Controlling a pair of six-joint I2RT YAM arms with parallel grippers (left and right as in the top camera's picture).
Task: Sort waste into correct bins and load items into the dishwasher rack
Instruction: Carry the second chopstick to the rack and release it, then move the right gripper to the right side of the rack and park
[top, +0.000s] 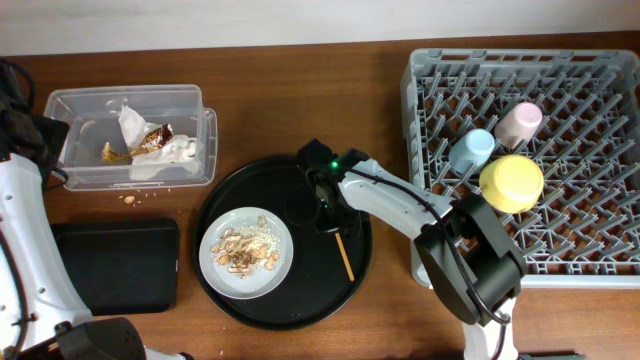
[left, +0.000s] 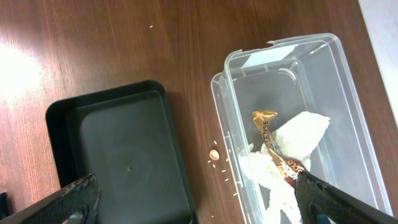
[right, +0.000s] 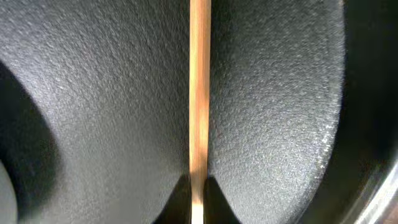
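My right gripper (top: 327, 207) reaches down onto the large round black tray (top: 222, 205) and is shut on a thin wooden chopstick (top: 344, 257). In the right wrist view the chopstick (right: 199, 93) runs straight up from between the gripper's (right: 199, 194) closed tips. A grey plate (top: 226, 277) with beige food scraps (top: 245, 250) lies on the same tray. The clear tub (top: 80, 101) holds white paper (top: 168, 152) and a brown-gold wrapper (top: 150, 138). My left gripper (left: 199, 200) hangs open above the black rectangular tray (left: 118, 155) and the tub (left: 348, 124).
The grey dishwasher rack (top: 600, 250) at the right holds a pink cup (top: 518, 122), a blue cup (top: 471, 150) and a yellow bowl (top: 511, 183). The black rectangular tray (top: 115, 265) lies at the front left. A loose crumb (left: 214, 154) lies on the table beside the tub.
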